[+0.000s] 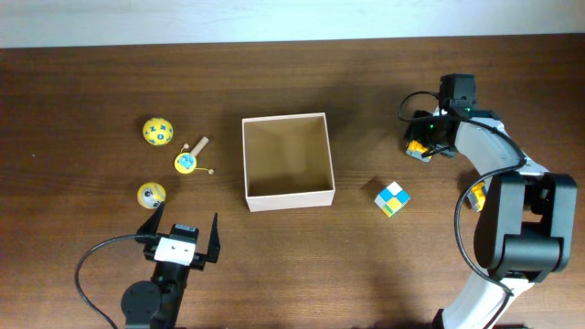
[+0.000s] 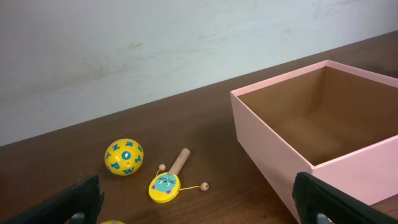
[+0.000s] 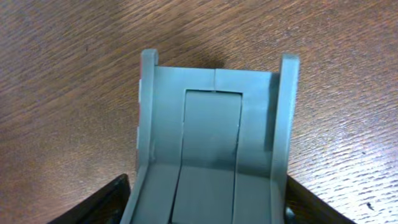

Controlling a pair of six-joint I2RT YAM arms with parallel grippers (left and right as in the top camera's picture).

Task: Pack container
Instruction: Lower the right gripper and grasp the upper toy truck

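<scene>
Black fingers [image 2: 65, 202] of the left gripper [image 1: 186, 219] stand wide apart at the near left of the brown wooden table [image 1: 91, 82], holding nothing and touching nothing. Just beyond them lie three yellow toys. One is a near ball [image 1: 151, 194]. Another is a small drum rattle [image 1: 186, 163] with a wooden handle and a cat-like face on its disc. The third is a far ball [image 2: 124, 157] printed with blue letters, an O among them. The container [image 1: 291, 197], square and shallow with pale walls and a bare tan floor, sits at mid-table. It lies to the right of the left gripper and farther off, clear of its fingers. Right of the container, near but not touching, rests a cube [image 1: 392, 198] chequered in white, blue, yellow and green. At the far right the right gripper [image 1: 422, 146] is narrowed, and its dark fingers [image 3: 109, 202] stand either side of, not yet touching, a grey channel-shaped piece [image 3: 208, 143] with two raised side walls, low over the wood grain. Whether that piece rests on the table cannot be told. The container lies well to this gripper's left.
</scene>
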